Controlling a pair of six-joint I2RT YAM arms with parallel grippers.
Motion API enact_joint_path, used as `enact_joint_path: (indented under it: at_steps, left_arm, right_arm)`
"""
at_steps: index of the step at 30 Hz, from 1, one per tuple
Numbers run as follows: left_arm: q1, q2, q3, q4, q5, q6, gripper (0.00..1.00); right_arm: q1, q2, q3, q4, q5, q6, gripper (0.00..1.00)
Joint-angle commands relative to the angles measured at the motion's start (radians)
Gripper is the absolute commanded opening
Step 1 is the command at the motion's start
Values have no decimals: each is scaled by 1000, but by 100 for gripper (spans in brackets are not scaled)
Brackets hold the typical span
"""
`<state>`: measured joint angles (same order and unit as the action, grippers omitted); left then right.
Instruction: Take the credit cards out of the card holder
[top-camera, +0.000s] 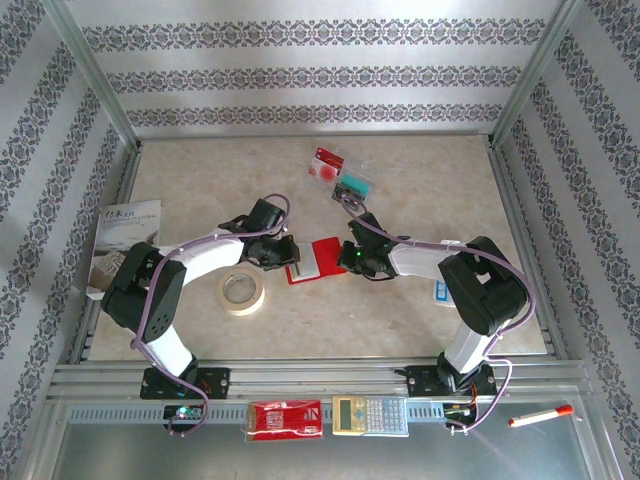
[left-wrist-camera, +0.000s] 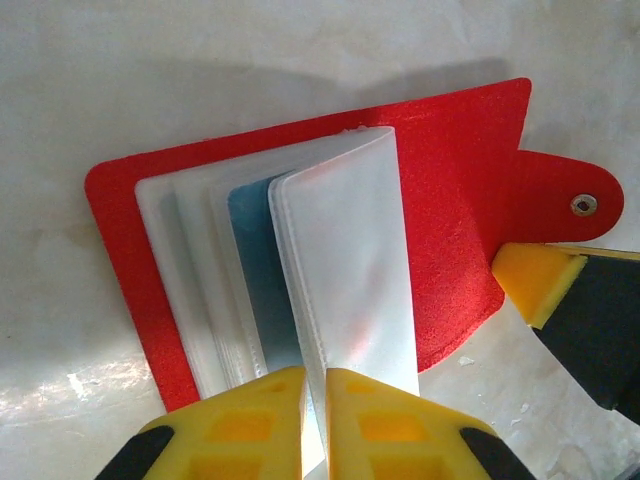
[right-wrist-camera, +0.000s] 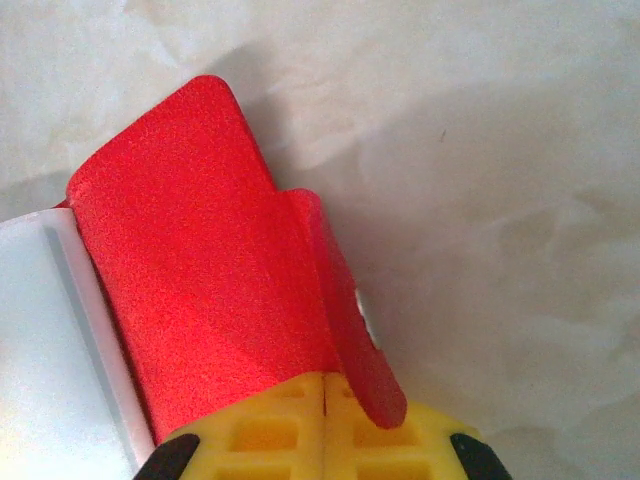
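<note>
Top external shows the table (top-camera: 200, 190) with my left gripper (top-camera: 288, 258) and right gripper (top-camera: 350, 262) either side of the open holder (top-camera: 322, 252). The left is pinched narrow on a clear pocket (left-wrist-camera: 345, 260). The right is shut, tips at the holder's cover by the tab (left-wrist-camera: 565, 200). Beyond the holder lie a red-white card (top-camera: 327, 163) and a teal card (top-camera: 353, 186), done, I judge. A blue card (left-wrist-camera: 255, 260) sits inside the holder, yet to pull.

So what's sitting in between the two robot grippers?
The red card holder, lying open. The top view shows it right between the left gripper and the right gripper, with one gripper at each side of it.
</note>
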<state>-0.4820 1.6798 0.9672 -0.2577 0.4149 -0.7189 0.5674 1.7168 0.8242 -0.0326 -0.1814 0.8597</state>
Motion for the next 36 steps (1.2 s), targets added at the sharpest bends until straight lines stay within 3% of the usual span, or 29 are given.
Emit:
enact_joint_path:
  at_steps: [1,16,26,36]
  left_arm:
    - [10,22,22,4,21,15,14]
    - [9,58,38,23,58,15,20]
    - [9,98,44,0,42,35,21]
    - [10,119,47,-21,31,44,21]
  right_arm:
    - [11,46,0,-32,17,-14,2]
    - [10,19,5,-37,4,-21,3]
    - [73,-118,113,-164,46,-230,19]
    - [147,16,198,-201,9,-282,29]
